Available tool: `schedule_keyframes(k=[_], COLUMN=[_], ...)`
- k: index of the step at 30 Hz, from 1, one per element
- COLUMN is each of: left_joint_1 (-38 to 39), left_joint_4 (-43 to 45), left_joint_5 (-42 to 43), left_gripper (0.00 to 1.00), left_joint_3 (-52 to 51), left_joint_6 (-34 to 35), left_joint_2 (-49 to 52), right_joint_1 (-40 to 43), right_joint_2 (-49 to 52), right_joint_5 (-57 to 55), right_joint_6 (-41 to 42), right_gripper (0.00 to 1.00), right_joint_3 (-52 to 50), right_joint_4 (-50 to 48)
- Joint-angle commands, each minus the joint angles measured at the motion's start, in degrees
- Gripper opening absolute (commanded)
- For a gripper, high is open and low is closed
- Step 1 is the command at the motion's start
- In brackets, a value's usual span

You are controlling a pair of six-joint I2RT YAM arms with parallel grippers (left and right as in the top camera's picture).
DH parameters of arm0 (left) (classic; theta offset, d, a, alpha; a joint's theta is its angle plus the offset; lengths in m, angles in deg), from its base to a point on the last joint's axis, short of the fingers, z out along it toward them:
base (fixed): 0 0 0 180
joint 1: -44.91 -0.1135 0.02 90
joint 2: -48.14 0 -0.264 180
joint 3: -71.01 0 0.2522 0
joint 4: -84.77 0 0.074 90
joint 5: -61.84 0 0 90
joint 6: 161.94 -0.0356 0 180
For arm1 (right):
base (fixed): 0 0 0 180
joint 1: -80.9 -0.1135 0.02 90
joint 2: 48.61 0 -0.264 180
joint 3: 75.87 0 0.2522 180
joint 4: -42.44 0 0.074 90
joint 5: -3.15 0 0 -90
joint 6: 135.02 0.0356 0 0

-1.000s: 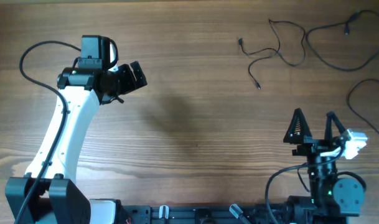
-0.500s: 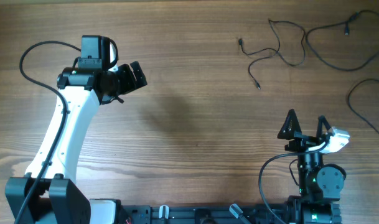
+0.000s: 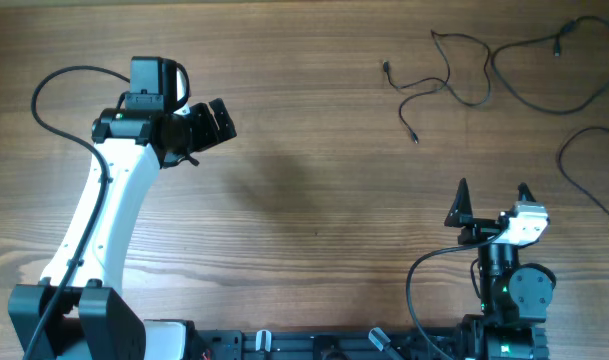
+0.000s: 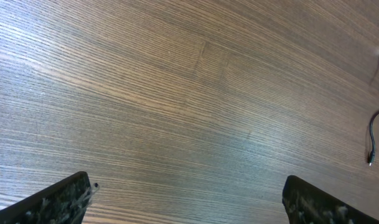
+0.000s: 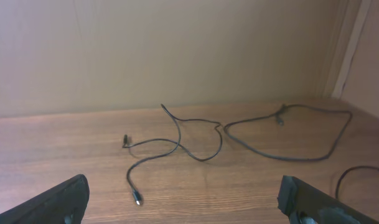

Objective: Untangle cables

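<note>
Cables (image 5: pixel 178 142) loose, partly off-frame

We see them well ahead of our right pincer (image 3: pixel 492 195), which gapes wide, empty. Left pincer (image 4: pixel 187 178) equally wide, empty; one end shows far right of it.

Setting: robotics lab or test station, not a domestic room.

Evidence:
- Two robot arms fixed at near edge of bench: white-shelled left arm (image 3: pixel 109 210) near left corner, black right arm (image 3: pixel 509 285) near right corner.
- Black mounting rail (image 3: pixel 314 345) along near edge, joining both bases.
- Thick black harness cable (image 3: pixel 54 85) looped off left arm.
- Bench (image 3: pixel 314 200): plain wood-grain top.
- Thin black cables (image 3: pixel 454 75) lying loose toward far right corner.
- Plain beige wall (image 5: pixel 177 50) directly behind far edge; pale vertical trim (image 5: pixel 351 43) beyond far right corner.
</note>
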Motion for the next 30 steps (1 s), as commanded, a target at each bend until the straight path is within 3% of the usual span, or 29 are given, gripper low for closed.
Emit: schedule_keyframes(k=[1, 30], left_joint_1=[0.09, 0.09], left_joint_4=[0.13, 0.13], left_joint_5=[0.46, 0.46], left_gripper=[1.00, 1.00], left_joint_3=[0.17, 0.17], left_joint_6=[-0.31, -0.31], left_joint_2=[-0.33, -0.33], right_joint_1=[0.24, 0.24], right_joint_2=[-0.94, -0.94], right_joint_5=[0.52, 0.52], right_joint_6=[-5.16, -5.88], right_gripper=[1.00, 1.00], right_joint_3=[-0.09, -0.09], right_joint_4=[0.07, -0.15])
